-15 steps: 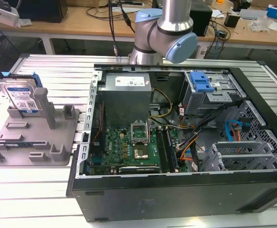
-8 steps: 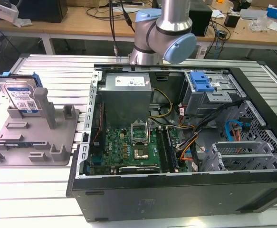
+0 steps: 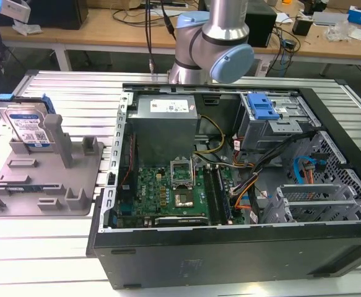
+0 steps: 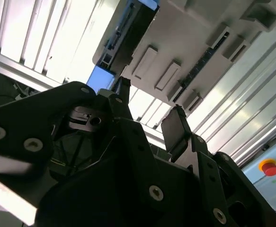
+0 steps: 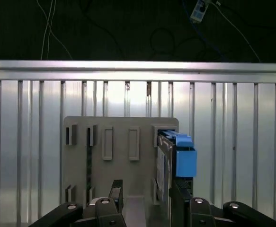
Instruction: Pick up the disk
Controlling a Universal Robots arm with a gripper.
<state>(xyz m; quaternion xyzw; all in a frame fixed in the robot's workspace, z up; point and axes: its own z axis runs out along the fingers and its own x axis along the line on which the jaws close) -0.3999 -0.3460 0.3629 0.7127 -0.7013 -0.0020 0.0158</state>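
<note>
Ribbed silver aluminium counter (image 3: 44, 260) runs under everything. On it sits the open black computer case (image 3: 230, 247) and, at the exterior view's left, the grey plastic slotted holder tray (image 3: 75, 185). The flat silver hard disk with blue side rails (image 3: 28, 127) stands on edge in a tray slot. In the first wrist view the black two-fingered claw (image 5: 147, 196) hangs clear of it, spread and empty. One finger looks lined up with the disk's edge. Coming down so, I reckon it would strike the rail and tip or jam the disk.
</note>
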